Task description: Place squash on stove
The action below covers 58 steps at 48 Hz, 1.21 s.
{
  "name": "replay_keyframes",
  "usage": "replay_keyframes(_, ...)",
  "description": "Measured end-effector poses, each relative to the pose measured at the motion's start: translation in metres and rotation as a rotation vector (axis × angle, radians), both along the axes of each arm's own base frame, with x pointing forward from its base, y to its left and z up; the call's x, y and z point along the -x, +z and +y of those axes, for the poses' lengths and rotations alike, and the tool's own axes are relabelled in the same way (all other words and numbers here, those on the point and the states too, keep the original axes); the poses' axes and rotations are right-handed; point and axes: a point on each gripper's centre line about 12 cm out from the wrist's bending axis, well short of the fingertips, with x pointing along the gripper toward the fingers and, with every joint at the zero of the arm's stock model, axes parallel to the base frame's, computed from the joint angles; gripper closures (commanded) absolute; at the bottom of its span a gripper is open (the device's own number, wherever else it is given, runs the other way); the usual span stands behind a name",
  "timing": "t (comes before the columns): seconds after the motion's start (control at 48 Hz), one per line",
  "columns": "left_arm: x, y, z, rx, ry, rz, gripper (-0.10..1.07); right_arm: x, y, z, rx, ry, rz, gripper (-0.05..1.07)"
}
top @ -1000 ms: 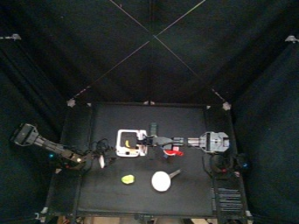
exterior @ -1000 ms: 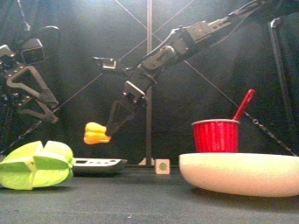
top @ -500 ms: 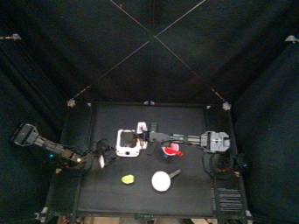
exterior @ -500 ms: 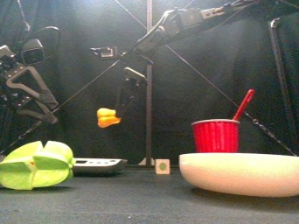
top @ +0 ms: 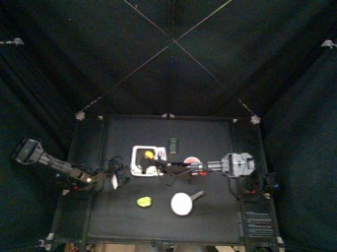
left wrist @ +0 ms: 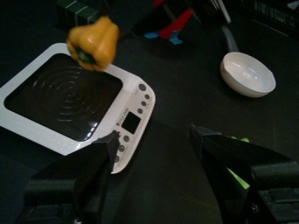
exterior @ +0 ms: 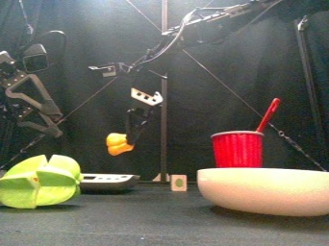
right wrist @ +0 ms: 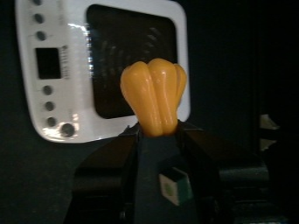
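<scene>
Squash [right wrist: 155,94] is gripped in the right claw [right wrist: 156,131], up in the air over the stove [right wrist: 107,66]. Lowering and letting go are left. Left claw [left wrist: 158,157] waits open nearby.

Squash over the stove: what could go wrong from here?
1. The squash is pinched only at its lower end by the right tool, so it could slip or tip on the way down.
2. In the front view it hangs well above the stove; released from there, it could bounce or roll off.
3. The left wrist view shows it near the stove's edge, not centred, so it may land off the dark plate.
</scene>
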Motion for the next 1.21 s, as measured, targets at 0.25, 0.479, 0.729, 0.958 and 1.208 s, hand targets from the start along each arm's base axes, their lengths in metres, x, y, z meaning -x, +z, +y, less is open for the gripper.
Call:
replay_keyframes(0.25, 0.000, 0.000, 0.000, 0.000, 0.002, 0.000, 0.01, 0.002, -0.010, -0.002, 0.029, -0.027, -0.087, 0.33)
replay_keyframes(0.479, 0.000, 0.000, 0.000, 0.002, 0.001, -0.001, 0.01, 0.006, -0.016, -0.006, 0.080, -0.051, -0.132, 0.33)
replay_keyframes(0.729, 0.000, 0.000, 0.000, 0.000, 0.002, 0.001, 0.01, 0.005, -0.026, -0.004, 0.149, -0.085, -0.147, 0.33)
replay_keyframes(0.958, 0.000, 0.000, 0.000, 0.001, 0.001, 0.000, 0.01, 0.003, -0.037, 0.006, 0.136, -0.073, -0.146, 0.33)
replay_keyframes(1.208, 0.000, -0.001, 0.000, 0.002, 0.002, 0.001, 0.01, 0.002, -0.055, 0.007, 0.120, -0.081, -0.115, 0.22)
